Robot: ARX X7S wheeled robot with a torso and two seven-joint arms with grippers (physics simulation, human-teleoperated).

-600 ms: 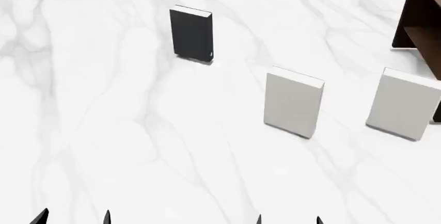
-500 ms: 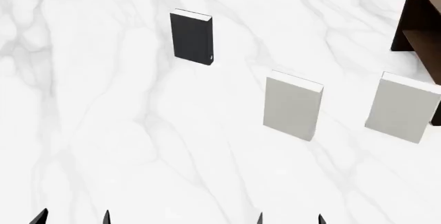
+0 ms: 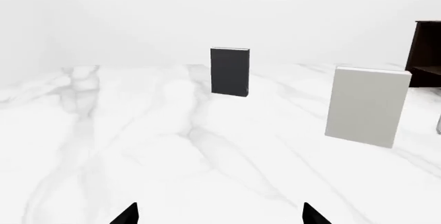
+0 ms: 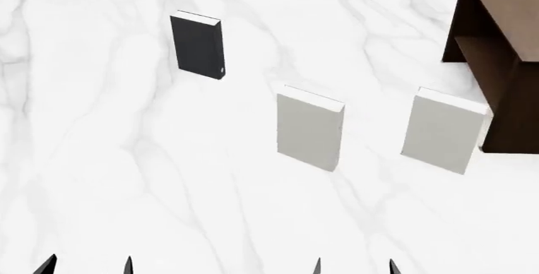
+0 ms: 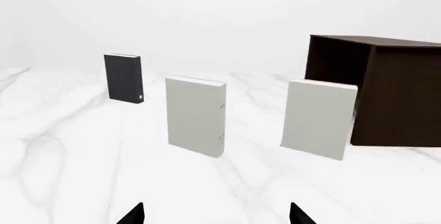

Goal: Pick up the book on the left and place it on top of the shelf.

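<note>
- Left wrist view: we see the black hardcover book (image 3: 230, 72) standing upright on the white marble surface (image 3: 138, 146), well ahead of the left gripper (image 3: 219, 214). Its two fingertips are set wide apart and hold nothing. A pale grey book (image 3: 365, 105) stands nearer, off to one side.
- Head view: the black book (image 4: 199, 46) is the leftmost of three, far from both arms. The second pale book (image 4: 441, 130) stands just beside the dark brown shelf (image 4: 497, 47). Only the tips of both grippers show at the lower edge.
- Right wrist view: the right gripper (image 5: 216, 214) also has its jaws wide and empty, and the black book (image 5: 124, 77) stands well apart from it.
- We judge the step in hand to be the approach; no grasp is begun. Next, the left arm must reach forward and bring its jaws astride the book's thin covers.
</note>
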